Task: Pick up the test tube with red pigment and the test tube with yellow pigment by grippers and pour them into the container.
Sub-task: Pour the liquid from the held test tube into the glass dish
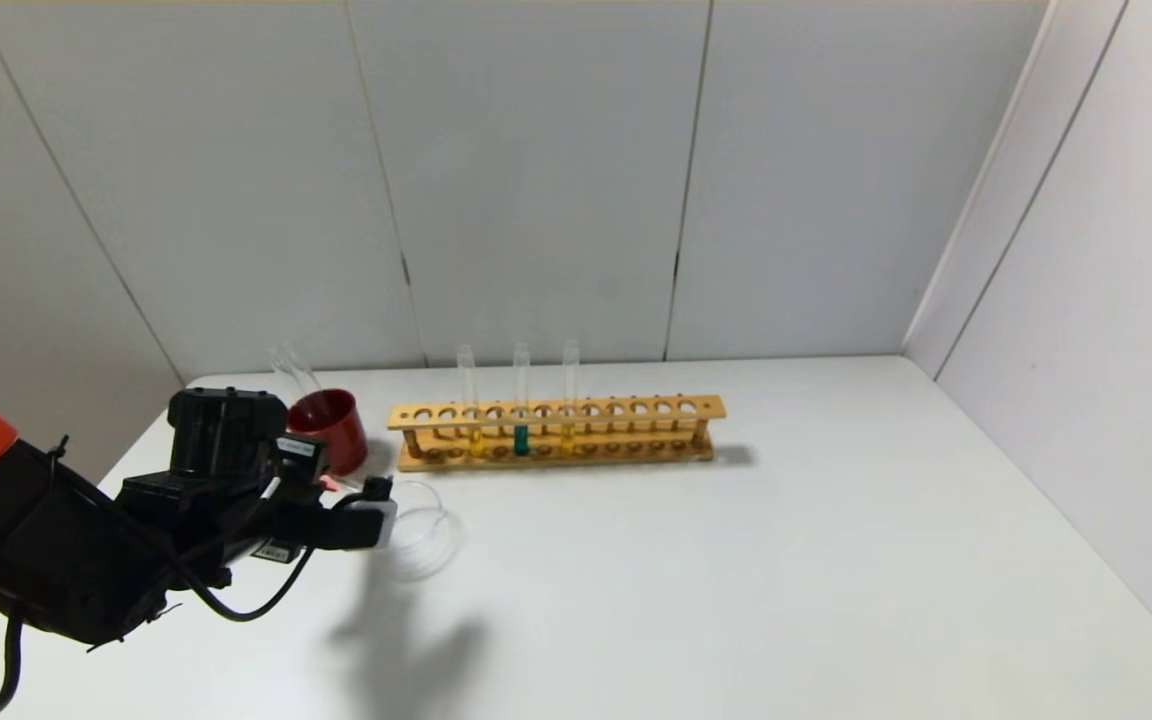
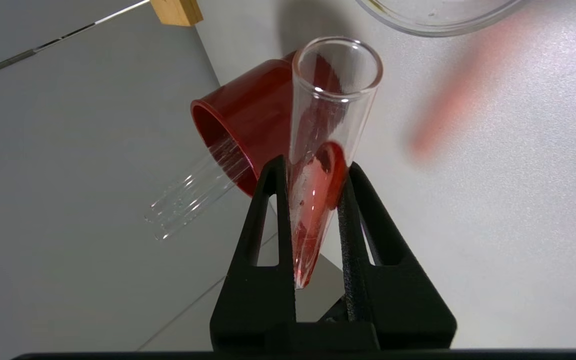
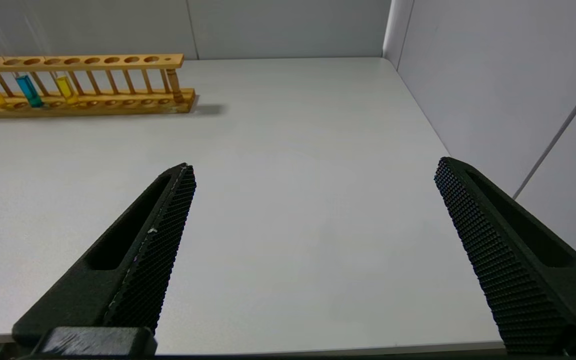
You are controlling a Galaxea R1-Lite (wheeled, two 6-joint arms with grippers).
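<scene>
**One tube clamped over the dish**

One slim clear glass test tube with red pigment (image 2: 318, 185) is clamped between the fingers of the left pincer (image 2: 313, 200), tilted, its open mouth toward the low round clear glass container (image 1: 421, 535) near the worktop's (image 1: 736, 580) left edge. An opaque dark red cup (image 1: 331, 428) holding empty glass tubes (image 2: 193, 192) stands by the far-left corner. Along the far edge, a wooden rack (image 1: 556, 432) holds the deep-yellow test tube (image 3: 65, 89), a green-liquid tube (image 1: 521, 438) and another yellow tube (image 1: 476, 438). The right pincer (image 3: 313, 225) hangs spread apart over the right side.
</scene>
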